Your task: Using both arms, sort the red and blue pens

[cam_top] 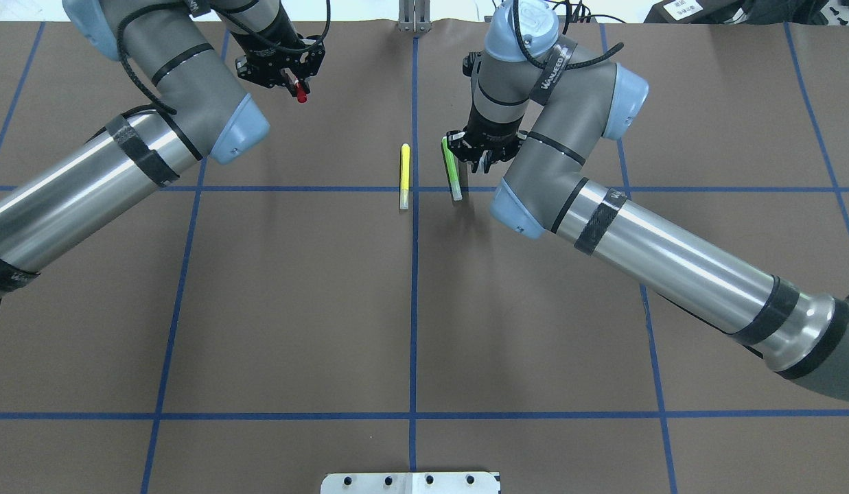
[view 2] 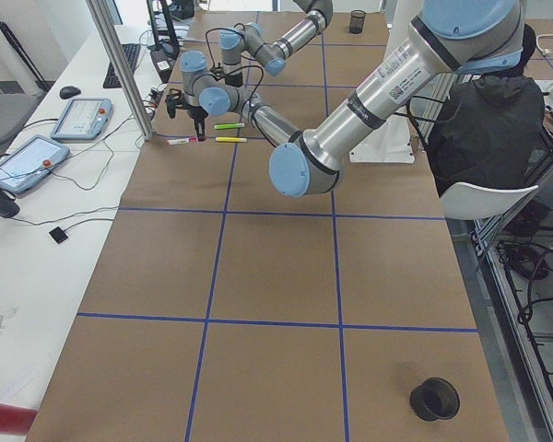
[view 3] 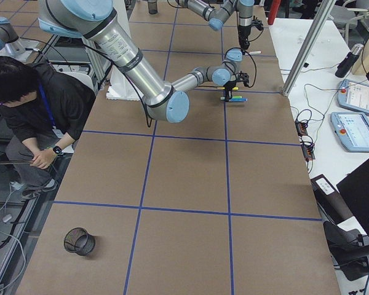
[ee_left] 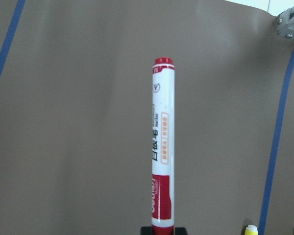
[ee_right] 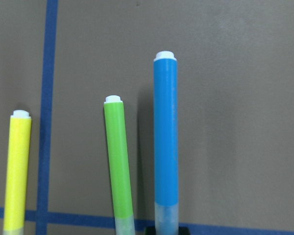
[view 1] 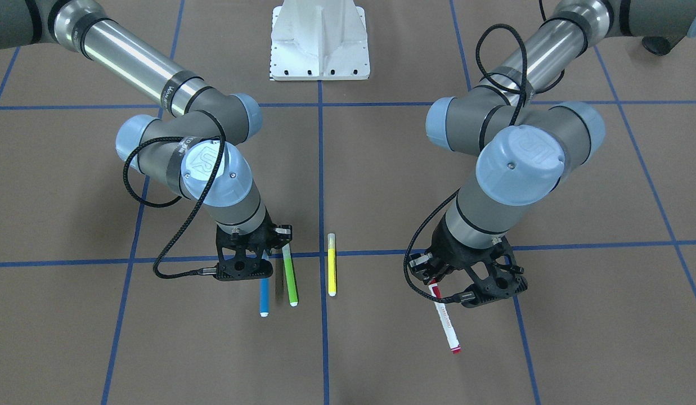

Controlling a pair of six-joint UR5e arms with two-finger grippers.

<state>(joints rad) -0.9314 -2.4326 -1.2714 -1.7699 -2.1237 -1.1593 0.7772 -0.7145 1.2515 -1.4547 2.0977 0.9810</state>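
My left gripper (view 1: 435,280) is shut on the red-capped end of the white-barrelled red marker (view 1: 446,320), which sticks out forward past the fingers. The left wrist view shows the same marker (ee_left: 161,142) running straight up from the jaws. My right gripper (view 1: 264,261) is shut on the clear-cap end of the slim blue pen (view 1: 264,298). That blue pen (ee_right: 165,137) throws a dark shadow beside it and looks lifted off the paper. In the overhead view the left gripper (cam_top: 292,81) shows only the marker's red end, and the right gripper (cam_top: 480,159) hides the blue pen.
A green pen (view 1: 290,275) lies right beside the blue one, and a yellow pen (view 1: 332,264) lies by the centre tape line. The white robot base (view 1: 319,42) stands behind. A black cup (view 2: 434,398) and a mesh cup (view 3: 79,241) stand at the table's ends. A person (view 3: 24,104) leans nearby.
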